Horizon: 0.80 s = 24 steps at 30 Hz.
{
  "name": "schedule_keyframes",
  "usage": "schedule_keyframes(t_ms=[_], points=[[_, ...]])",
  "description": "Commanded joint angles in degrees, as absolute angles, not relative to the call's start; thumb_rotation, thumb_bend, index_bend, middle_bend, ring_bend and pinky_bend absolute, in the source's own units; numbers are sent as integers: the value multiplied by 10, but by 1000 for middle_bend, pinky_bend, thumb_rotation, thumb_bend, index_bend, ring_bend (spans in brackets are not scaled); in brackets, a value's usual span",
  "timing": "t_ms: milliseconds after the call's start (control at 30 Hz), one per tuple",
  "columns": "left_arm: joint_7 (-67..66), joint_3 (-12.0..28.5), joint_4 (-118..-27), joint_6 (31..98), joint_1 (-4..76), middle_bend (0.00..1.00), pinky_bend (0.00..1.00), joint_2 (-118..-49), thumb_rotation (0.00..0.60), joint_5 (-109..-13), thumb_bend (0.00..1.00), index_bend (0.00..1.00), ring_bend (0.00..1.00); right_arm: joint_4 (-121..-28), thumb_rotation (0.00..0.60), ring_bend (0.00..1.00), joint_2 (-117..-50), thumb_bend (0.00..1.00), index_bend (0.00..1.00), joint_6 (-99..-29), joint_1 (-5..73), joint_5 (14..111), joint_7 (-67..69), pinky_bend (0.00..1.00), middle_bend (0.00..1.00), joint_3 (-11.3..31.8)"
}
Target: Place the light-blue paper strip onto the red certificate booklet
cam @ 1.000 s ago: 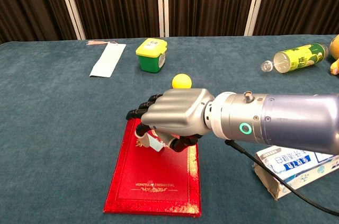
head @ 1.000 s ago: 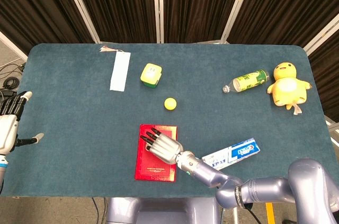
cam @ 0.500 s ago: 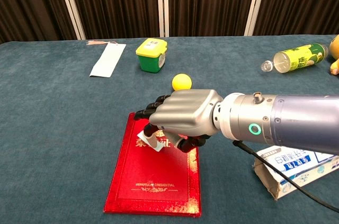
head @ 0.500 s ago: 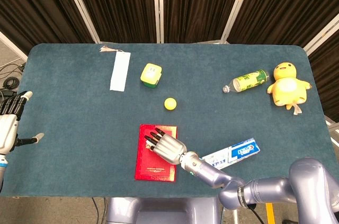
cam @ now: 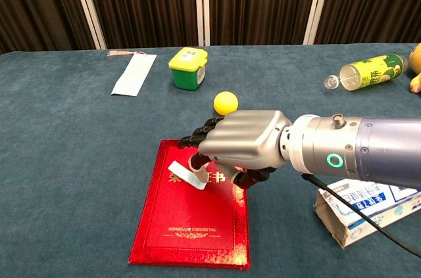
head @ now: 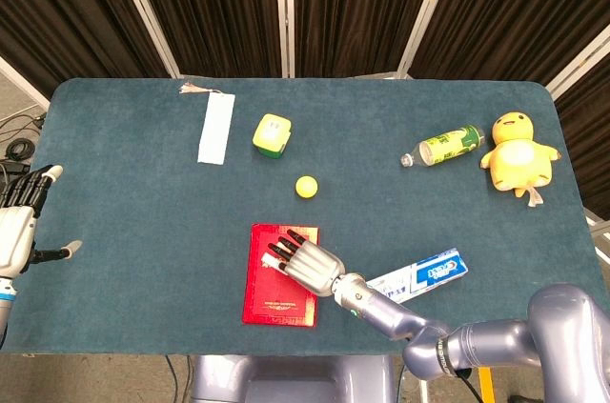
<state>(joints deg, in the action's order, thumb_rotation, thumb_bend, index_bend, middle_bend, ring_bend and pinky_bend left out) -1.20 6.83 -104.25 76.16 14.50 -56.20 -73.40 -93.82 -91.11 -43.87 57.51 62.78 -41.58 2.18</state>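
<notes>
Strip (cam: 184, 176) lay on the upper part of the booklet (cam: 191, 238), its left end flat on the red cover and its right end running under the right hand (cam: 243, 146). Half a second before, the strip was tucked up under those fingers; the hand had since drifted right and uncovered most of it. Its fingers were half-curled over the strip's end, and I could not tell if they still pinched it. The placing looked all but done, with only letting go and lifting away left. The left hand (head: 17, 222) hung off the table's edge, empty, fingers apart. Farther off sat a toothpaste box (cam: 362, 202), ball (cam: 225, 101), green tub (cam: 188, 68) and bottle (cam: 365, 71).
</notes>
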Motion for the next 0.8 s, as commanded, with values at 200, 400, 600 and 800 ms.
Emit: schedule_keyframes(t_ms=[200, 400, 600, 800], points=[[-12, 70, -1043, 761, 144, 0, 0, -562, 600, -735, 0, 0, 0, -930, 600, 0, -918, 954, 372, -443, 577, 629, -421, 0, 0, 14], [-8, 71, -1042, 760, 144, 0, 0, -561, 600, -736, 0, 0, 0, -921, 600, 0, -926, 955, 372, -446, 579, 625, -426, 0, 0, 9], [-5, 72, -1042, 758, 144, 0, 0, -560, 600, -736, 0, 0, 0, -918, 600, 0, -929, 955, 372, -448, 579, 624, -426, 0, 0, 5], [-5, 73, -1043, 759, 143, 0, 0, -559, 600, -738, 0, 0, 0, -913, 600, 0, -932, 954, 376, -453, 580, 622, -428, 0, 0, 3]])
